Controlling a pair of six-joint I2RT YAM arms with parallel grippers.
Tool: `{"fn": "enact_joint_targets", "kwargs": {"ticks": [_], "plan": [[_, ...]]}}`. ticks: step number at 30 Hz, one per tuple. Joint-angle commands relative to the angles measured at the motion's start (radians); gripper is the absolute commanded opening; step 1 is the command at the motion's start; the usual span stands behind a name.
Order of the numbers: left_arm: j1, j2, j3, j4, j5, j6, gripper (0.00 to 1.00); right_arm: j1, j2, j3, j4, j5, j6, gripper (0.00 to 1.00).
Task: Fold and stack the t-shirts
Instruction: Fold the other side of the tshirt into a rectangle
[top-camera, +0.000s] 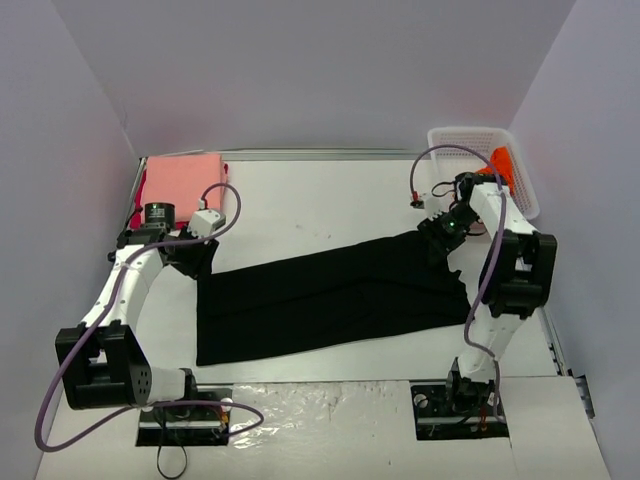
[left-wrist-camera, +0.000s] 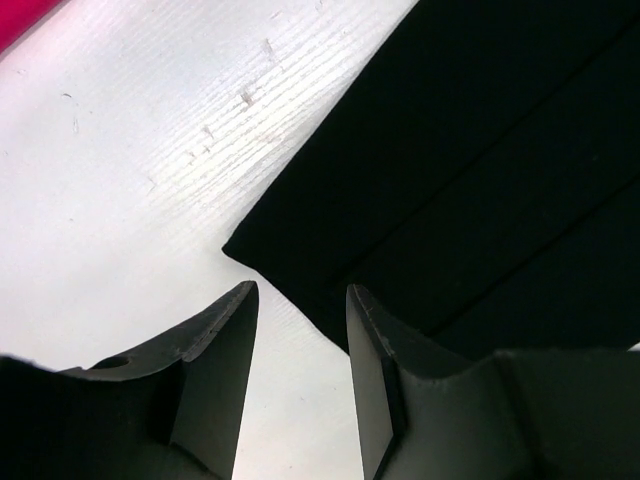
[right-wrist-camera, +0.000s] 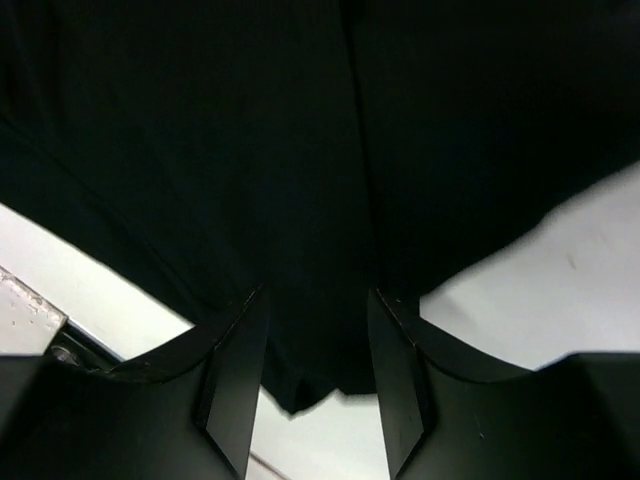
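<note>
The black t-shirt (top-camera: 330, 292) lies on the table folded lengthwise into a long band. My left gripper (top-camera: 193, 256) hovers at its back left corner. In the left wrist view this gripper (left-wrist-camera: 300, 295) is open, with only white table between its fingers and the shirt's corner (left-wrist-camera: 240, 248) just ahead. My right gripper (top-camera: 441, 234) is at the band's back right end. Its jaws (right-wrist-camera: 315, 295) stand open over the black cloth (right-wrist-camera: 320, 150), without pinching it. A folded salmon-pink t-shirt (top-camera: 183, 185) lies at the back left on a red one (top-camera: 141, 190). The orange t-shirt (top-camera: 503, 163) is in the basket.
The white mesh basket (top-camera: 468, 138) stands at the back right corner, close behind the right arm. Grey walls close in the table on three sides. A strip of red cloth (left-wrist-camera: 22, 15) shows at the top left of the left wrist view.
</note>
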Motion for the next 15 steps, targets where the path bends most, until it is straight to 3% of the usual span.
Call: {"fn": "enact_joint_targets", "kwargs": {"ticks": [1,9,15], "plan": [[0.004,0.003,-0.006,0.034,-0.005,-0.054,0.4,0.02,0.122,0.072,-0.056,-0.106,-0.055,0.4],[0.005,-0.004,-0.023,0.036,-0.036,-0.058,0.4,0.038,0.306,0.232,-0.084,-0.134,-0.072,0.4],[0.004,-0.003,-0.03,0.039,-0.047,-0.061,0.4,0.049,0.331,0.242,-0.124,-0.149,-0.115,0.37]]}}
